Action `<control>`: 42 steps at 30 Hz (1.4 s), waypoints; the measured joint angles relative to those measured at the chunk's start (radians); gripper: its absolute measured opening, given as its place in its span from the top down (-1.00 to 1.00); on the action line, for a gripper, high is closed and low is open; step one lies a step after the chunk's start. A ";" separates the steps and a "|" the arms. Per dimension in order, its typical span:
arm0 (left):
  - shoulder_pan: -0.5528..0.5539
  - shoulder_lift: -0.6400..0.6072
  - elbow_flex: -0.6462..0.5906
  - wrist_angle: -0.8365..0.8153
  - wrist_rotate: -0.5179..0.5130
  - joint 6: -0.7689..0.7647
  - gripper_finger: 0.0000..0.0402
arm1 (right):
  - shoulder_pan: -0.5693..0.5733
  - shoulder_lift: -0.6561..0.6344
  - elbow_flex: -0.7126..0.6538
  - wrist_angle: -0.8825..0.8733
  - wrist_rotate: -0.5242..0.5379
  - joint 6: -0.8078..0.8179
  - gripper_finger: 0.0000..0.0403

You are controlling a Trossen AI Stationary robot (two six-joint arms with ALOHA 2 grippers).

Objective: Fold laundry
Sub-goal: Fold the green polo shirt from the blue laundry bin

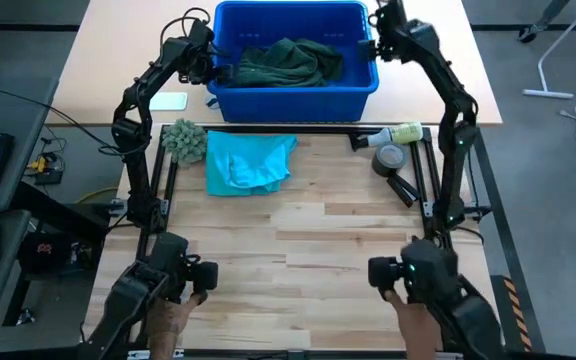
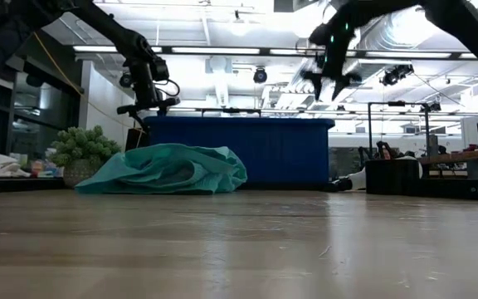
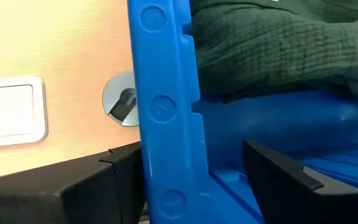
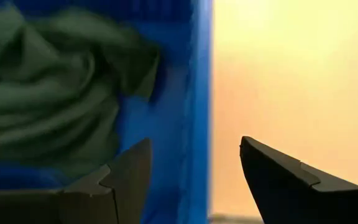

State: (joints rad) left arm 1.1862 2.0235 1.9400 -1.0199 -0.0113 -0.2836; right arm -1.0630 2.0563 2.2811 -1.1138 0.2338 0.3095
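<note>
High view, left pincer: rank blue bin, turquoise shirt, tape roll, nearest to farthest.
From the left pincer, open astride the bin's left wall:
1. Blue bin: wall between its fingers.
2. Turquoise shirt: on the wood, just in front of the bin's left half.
3. Tape roll: far across, by the right arm's base.

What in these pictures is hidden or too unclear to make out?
- Dark green laundry: in the low view the blue bin's wall hides it; how many pieces, no view tells.
- Turquoise shirt: crumpled, so its shape is unclear in both the high and low views.
- Right gripper: blurred in the low view; the right wrist view is blurred too.
- Left gripper: whether its open fingers touch the bin's wall, the left wrist view does not settle.
</note>
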 joint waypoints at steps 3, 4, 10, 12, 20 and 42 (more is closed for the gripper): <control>0.000 0.000 0.000 0.000 -0.005 0.001 -0.09 | -0.022 0.010 -0.094 -0.001 -0.034 0.068 -0.12; 0.000 0.000 0.000 0.000 -0.007 0.001 -0.09 | -0.029 0.014 -0.123 0.000 -0.037 0.078 -0.12; 0.000 0.000 0.000 0.000 -0.024 0.022 -0.09 | -0.033 0.015 -0.211 0.117 -0.044 0.082 -0.12; -0.001 0.000 0.000 0.000 -0.025 0.035 -0.09 | -0.028 0.015 -0.226 0.152 -0.044 0.083 -0.12; 0.000 0.000 -0.001 0.002 -0.054 0.036 -0.09 | -0.028 0.025 -0.270 0.215 -0.025 0.102 -0.12; -0.020 -0.009 -0.004 0.086 -0.144 0.091 0.68 | -0.008 0.062 -0.271 0.195 -0.106 0.103 0.69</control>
State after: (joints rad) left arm 1.1657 2.0146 1.9356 -0.9339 -0.1556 -0.1929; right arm -1.0706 2.1178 2.0106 -0.9190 0.1283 0.4124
